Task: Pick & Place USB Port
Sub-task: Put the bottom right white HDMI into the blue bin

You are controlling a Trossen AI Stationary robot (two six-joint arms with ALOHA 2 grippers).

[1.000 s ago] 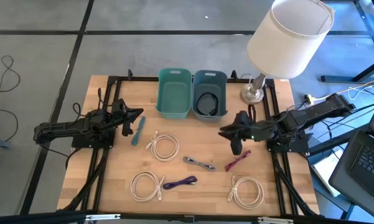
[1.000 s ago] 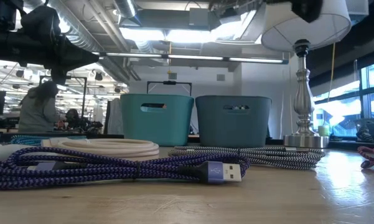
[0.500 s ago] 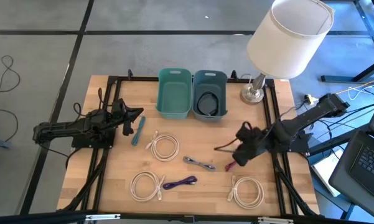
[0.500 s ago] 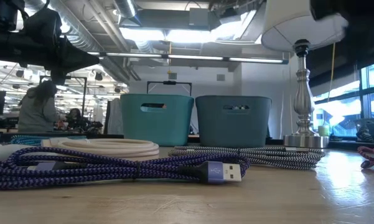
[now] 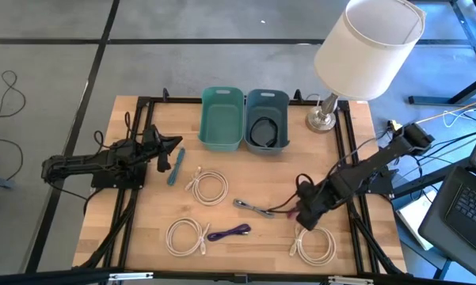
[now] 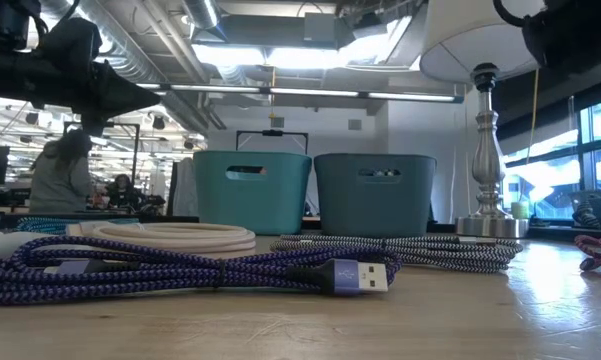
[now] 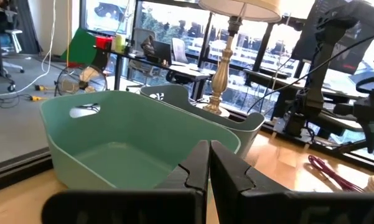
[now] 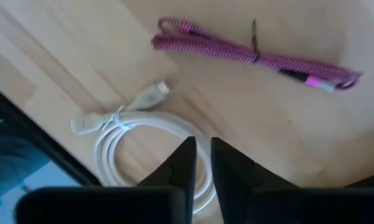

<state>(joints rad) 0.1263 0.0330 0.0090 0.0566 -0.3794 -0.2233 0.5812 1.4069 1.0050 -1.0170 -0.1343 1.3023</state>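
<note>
With its fingers (image 8: 185, 163) nearly closed and empty above the pink cable (image 8: 255, 57) and white coil (image 8: 140, 140), the right gripper (image 5: 307, 212) could snag the wrong one; the left gripper (image 7: 208, 163), shut, waits beside the teal bin (image 7: 121, 140).

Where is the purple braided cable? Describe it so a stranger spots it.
On the light wooden table, go to the edge farthest from the two teal plastic bins. There, beside a round white cable coil, lies the purple braided USB cable: the only purple one, folded into a short bundle.
</note>
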